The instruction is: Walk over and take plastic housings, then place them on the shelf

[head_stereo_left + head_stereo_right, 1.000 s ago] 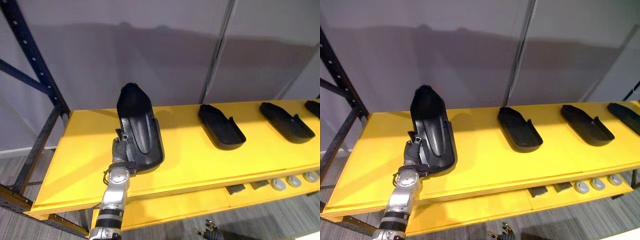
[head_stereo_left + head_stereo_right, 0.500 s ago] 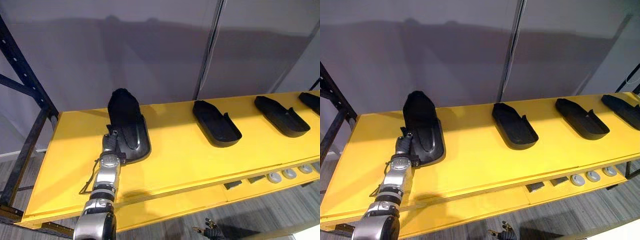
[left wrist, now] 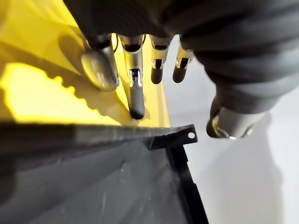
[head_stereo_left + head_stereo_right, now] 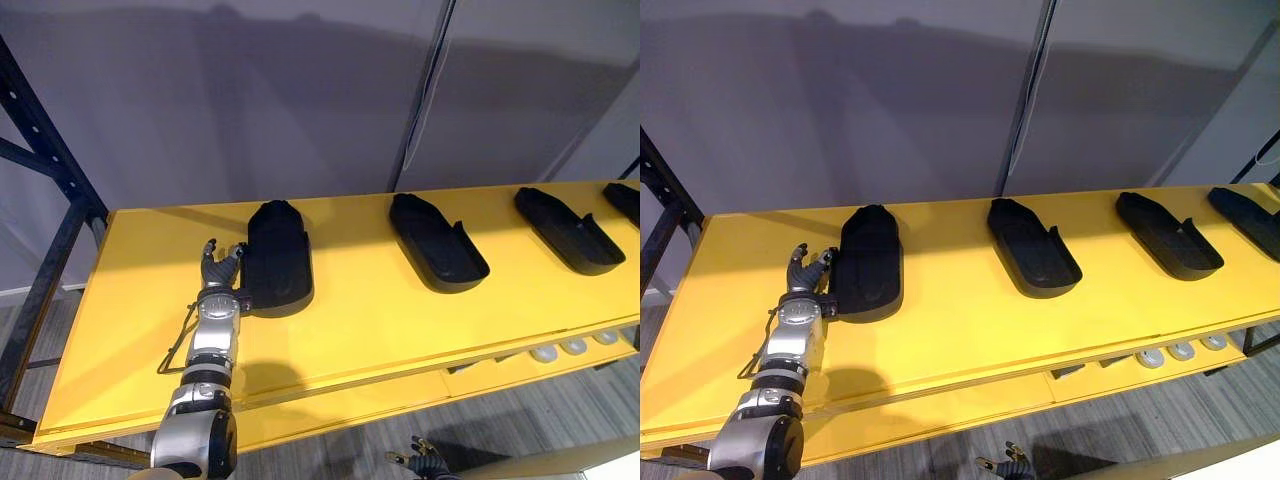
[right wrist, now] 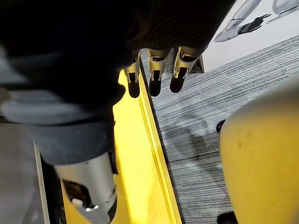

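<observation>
On the shelf (image 4: 360, 320) you see one row, left to right: left hand (image 4: 220, 275), first housing (image 4: 277, 260), second housing (image 4: 437, 243), third housing (image 4: 567, 230), fourth housing (image 4: 1250, 218) at the right end.

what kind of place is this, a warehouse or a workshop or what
Likely a factory or warehouse storage area, though that is a guess: a yellow shelf on a dark metal rack frame, black plastic housings laid in a row on it, and small round parts on the level below.

Yellow shelf (image 4: 970, 320), black housings (image 4: 1033, 248) — one row
</observation>
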